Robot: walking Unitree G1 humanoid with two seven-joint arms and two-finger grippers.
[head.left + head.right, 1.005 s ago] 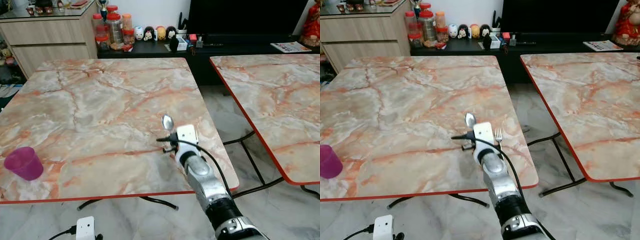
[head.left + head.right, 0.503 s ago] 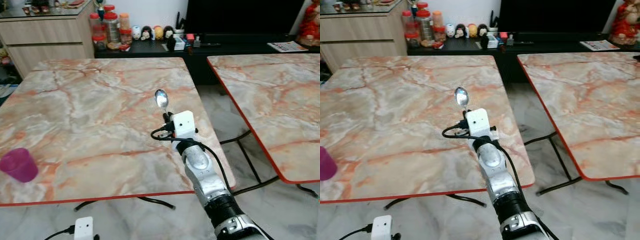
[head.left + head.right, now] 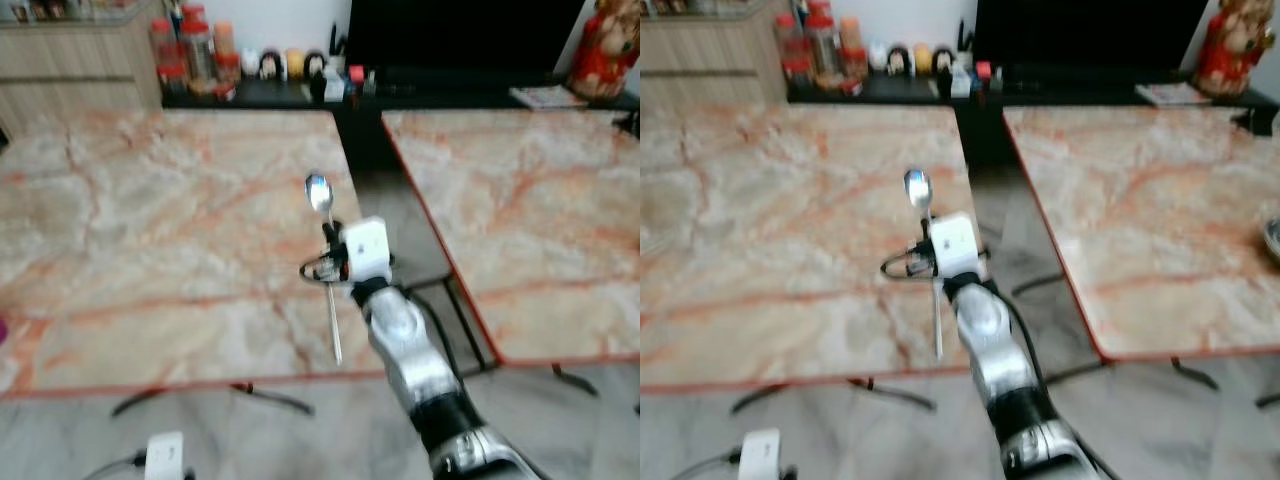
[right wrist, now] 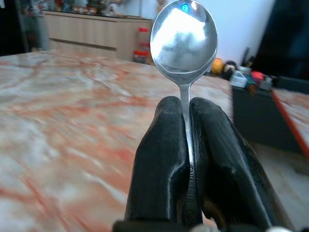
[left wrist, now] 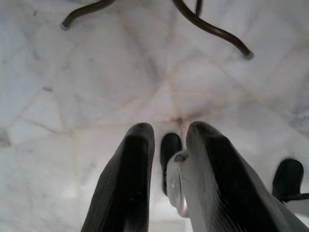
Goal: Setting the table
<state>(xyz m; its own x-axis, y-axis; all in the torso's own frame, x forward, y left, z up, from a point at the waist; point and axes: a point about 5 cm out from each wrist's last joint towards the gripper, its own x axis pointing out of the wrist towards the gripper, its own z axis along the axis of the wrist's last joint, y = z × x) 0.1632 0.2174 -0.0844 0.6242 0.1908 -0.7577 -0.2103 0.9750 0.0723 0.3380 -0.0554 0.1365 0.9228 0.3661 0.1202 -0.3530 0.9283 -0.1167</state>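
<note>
Two marble-patterned tabletops stood side by side, the near tabletop point(image 3: 150, 230) on the robot's left and a second tabletop point(image 3: 520, 220) on its right, with floor between them. Above the near one's right edge, the right end effector point(image 4: 186, 108) was clamped on a spoon point(image 3: 326, 262), bowl up and handle lying between the fingers point(image 4: 161, 159). The left end effector point(image 5: 166, 133) hung low over the pale floor point(image 5: 72, 96), its fingers slightly parted and holding nothing. Head views were blurred.
</note>
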